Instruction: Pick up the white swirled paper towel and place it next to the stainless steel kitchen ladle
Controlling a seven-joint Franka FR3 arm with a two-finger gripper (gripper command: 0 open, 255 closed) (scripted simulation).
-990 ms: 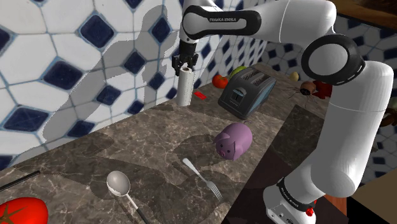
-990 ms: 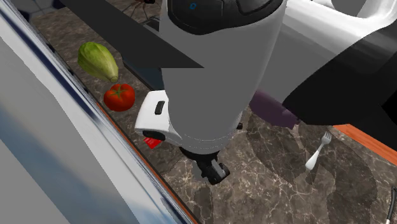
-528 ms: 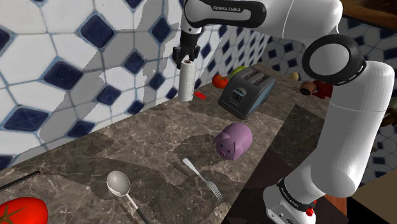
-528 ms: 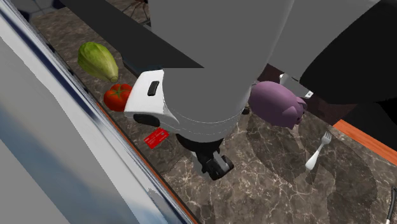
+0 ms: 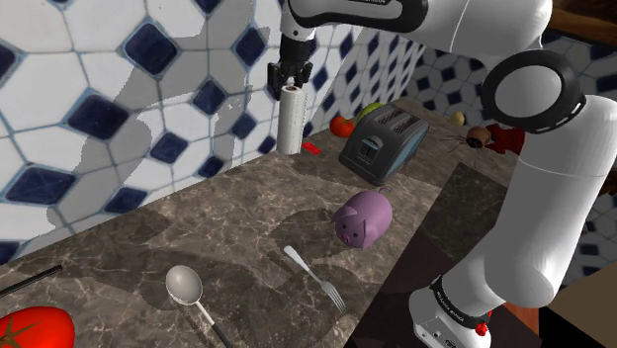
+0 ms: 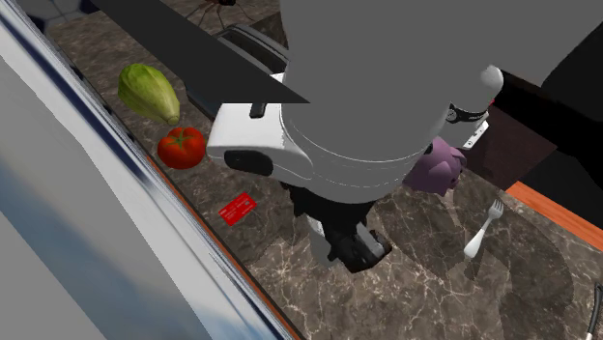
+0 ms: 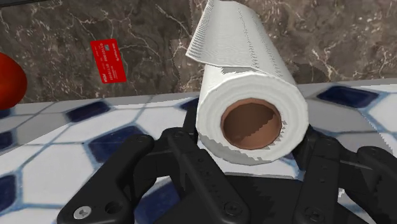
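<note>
The end effector (image 5: pixel 290 87) pinches the top of the white paper towel roll (image 5: pixel 289 124), which hangs upright in the upper middle of the shoulder view, in front of the blue-and-white tiled wall (image 5: pixel 89 109). In the wrist view its black fingers (image 7: pixel 184 153) clasp the roll on either side of the brown core. The ladle (image 5: pixel 185 287) lies on the dark marble worktop (image 5: pixel 247 217) at the lower left, well apart from the roll. A fork (image 5: pixel 316 279) lies to its right.
</note>
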